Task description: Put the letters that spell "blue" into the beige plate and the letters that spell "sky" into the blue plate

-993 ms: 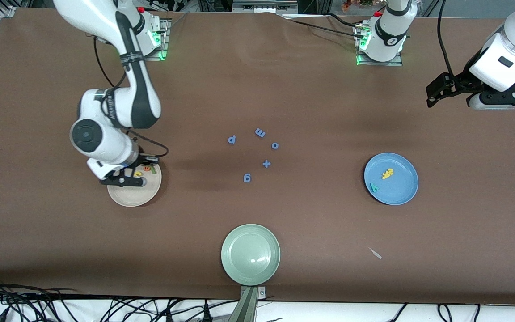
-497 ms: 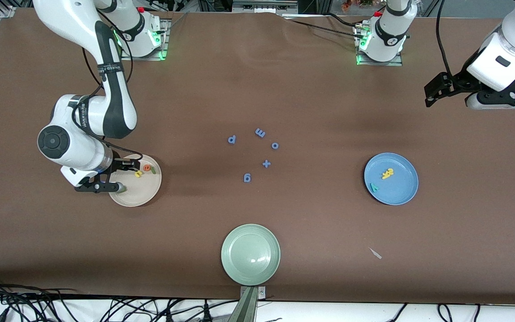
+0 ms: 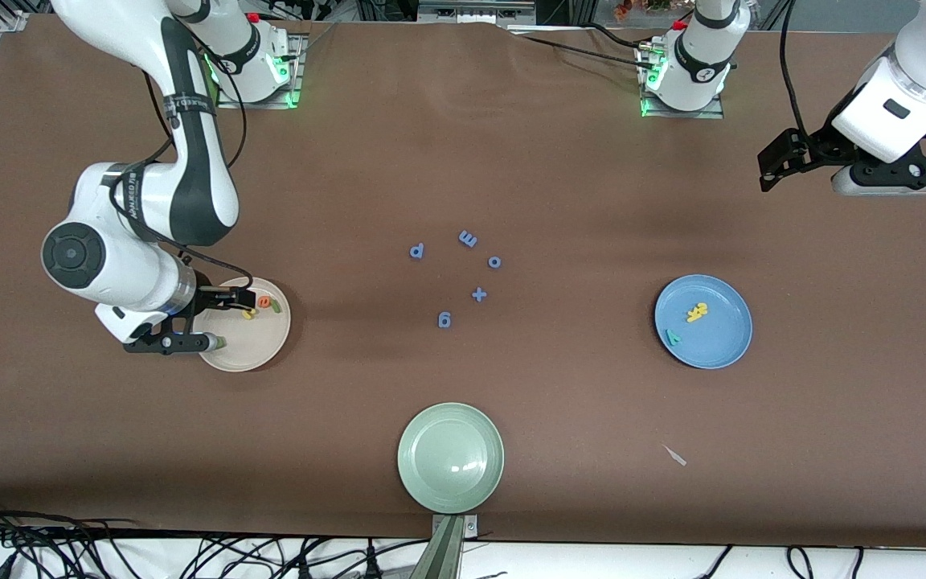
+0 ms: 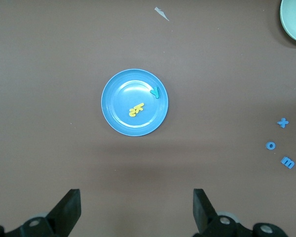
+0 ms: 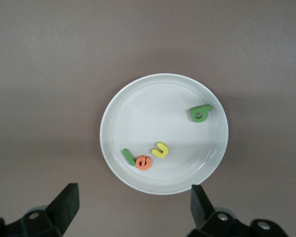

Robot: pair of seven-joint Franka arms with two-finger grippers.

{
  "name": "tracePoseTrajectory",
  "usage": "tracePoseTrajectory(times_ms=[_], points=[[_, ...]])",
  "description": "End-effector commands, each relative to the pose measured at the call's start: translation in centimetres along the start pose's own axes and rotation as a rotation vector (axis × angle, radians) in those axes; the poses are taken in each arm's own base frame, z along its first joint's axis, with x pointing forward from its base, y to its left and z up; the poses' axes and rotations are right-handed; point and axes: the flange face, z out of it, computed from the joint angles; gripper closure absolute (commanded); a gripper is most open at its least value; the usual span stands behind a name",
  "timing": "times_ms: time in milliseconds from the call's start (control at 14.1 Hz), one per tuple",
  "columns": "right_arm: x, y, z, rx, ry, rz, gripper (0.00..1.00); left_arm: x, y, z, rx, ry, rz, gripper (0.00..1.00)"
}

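The beige plate [image 3: 256, 347] [image 5: 153, 108] holds a green b [image 5: 200, 113], a yellow u [image 3: 247, 314] [image 5: 160, 149], an orange e [image 3: 264, 303] [image 5: 144, 162] and an olive l [image 3: 276, 306] [image 5: 129, 157]. My right gripper [image 3: 170, 344] [image 5: 133, 205] hangs open and empty over the table just off that plate's rim, toward the right arm's end. The blue plate [image 3: 719, 342] [image 4: 123, 94] holds the yellow s and k [image 3: 697, 312] [image 4: 136, 109] side by side, and a teal y [image 3: 674, 337] [image 4: 155, 92]. My left gripper [image 3: 901, 173] [image 4: 137, 207] waits open, high over the left arm's end of the table.
A pale green plate [image 3: 450, 457] sits near the front edge. Blue letters lie mid-table: p [image 3: 417, 251], m [image 3: 468, 239], o [image 3: 494, 261], a plus sign [image 3: 478, 294] and g [image 3: 444, 320]. A small pale scrap [image 3: 676, 456] lies nearer the camera than the blue plate.
My right gripper has opened and drawn back from over the beige plate toward the right arm's end of the table. The left arm has shifted only slightly.
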Motion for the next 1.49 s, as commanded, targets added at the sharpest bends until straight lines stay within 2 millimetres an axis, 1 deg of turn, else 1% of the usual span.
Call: tracePoseTrajectory(times_ms=[0, 142, 213, 355, 426, 497, 639, 710, 851, 922, 1064, 1206, 1348, 1419], points=[[0.4, -0.2, -3.9, -0.004, 0.004, 0.005, 0.00, 0.1, 0.1, -0.7, -0.013, -0.006, -0.009, 0.00], [0.7, -0.8, -7.1, -0.071, 0.022, -0.033, 0.00, 0.1, 0.1, -0.8, -0.013, -0.003, -0.006, 0.00], [0.9, -0.5, -8.3, -0.095, 0.043, -0.040, 0.00, 0.1, 0.1, -0.8, -0.013, -0.003, -0.006, 0.00], [1.1, 0.3, -9.9, -0.095, 0.072, -0.032, 0.00, 0.1, 0.1, -0.8, -0.013, -0.003, -0.006, 0.00], [0.9, 0.1, -10.5, -0.087, 0.080, -0.035, 0.00, 0.1, 0.1, -0.8, -0.013, -0.003, -0.006, 0.00], [0.4, 0.1, -11.7, -0.068, 0.085, -0.037, 0.00, 0.1, 0.1, -0.8, -0.013, -0.004, -0.008, 0.00], [-1.0, 0.6, -13.6, -0.039, 0.063, -0.028, 0.00, 0.1, 0.1, -0.8, -0.013, -0.003, -0.008, 0.00], [-1.7, 1.4, -14.7, -0.012, 0.060, -0.028, 0.00, 0.1, 0.1, -0.8, -0.013, -0.003, -0.008, 0.00], [-2.7, 4.1, -16.5, 0.038, 0.043, -0.017, 0.00, 0.0, 0.1, -0.9, -0.013, -0.001, -0.008, 0.00], [-3.3, 4.8, -17.3, 0.048, 0.044, -0.021, 0.00, 0.1, 0.1, -0.8, -0.013, -0.003, -0.008, 0.00], [-4.0, 7.0, -18.3, 0.056, 0.040, -0.013, 0.00, 0.1, 0.1, -0.8, -0.013, -0.004, -0.008, 0.00], [-5.4, 8.5, -19.6, 0.065, 0.049, -0.014, 0.00, 0.1, 0.1, -0.8, -0.013, -0.003, -0.008, 0.00], [-7.0, 9.5, -20.4, 0.071, 0.055, -0.009, 0.00, 0.1, 0.1, -0.9, -0.014, -0.001, -0.008, 0.00], [-7.9, 9.7, -20.6, 0.078, 0.054, -0.007, 0.00, 0.1, 0.1, -0.8, -0.013, -0.003, -0.008, 0.00]])
